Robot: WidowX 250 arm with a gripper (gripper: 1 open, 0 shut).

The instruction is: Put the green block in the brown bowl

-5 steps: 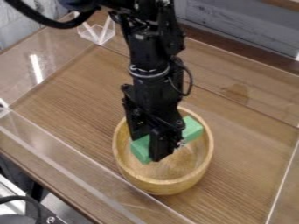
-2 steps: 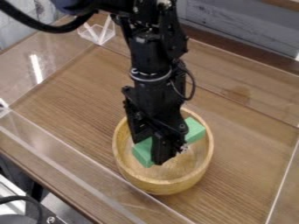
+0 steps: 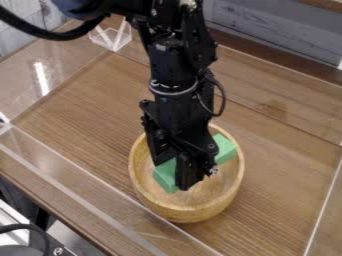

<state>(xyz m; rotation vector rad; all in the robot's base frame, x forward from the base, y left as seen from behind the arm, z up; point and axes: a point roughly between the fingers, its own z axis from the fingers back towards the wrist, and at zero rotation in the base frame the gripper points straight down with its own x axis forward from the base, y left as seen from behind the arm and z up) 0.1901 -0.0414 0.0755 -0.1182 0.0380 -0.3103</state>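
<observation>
The brown bowl (image 3: 189,194) sat at the table's (image 3: 287,120) six o'clock, and the green block (image 3: 229,150) lay inside it, reaching toward the rim's two o'clock. No writing was legible. The pincer (image 3: 189,172) pointed down, seemingly pinched on the block, its tips partly hidden.

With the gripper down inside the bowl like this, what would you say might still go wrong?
1. The gripper is shut on the green block low inside the brown bowl; lifting before it opens would likely carry the block back out.
2. The block looks tilted, one end near the rim. On release it may slide or stay propped.
3. The fingers sit close to the bowl's wall, so a sideways retreat could nudge the bowl.
</observation>
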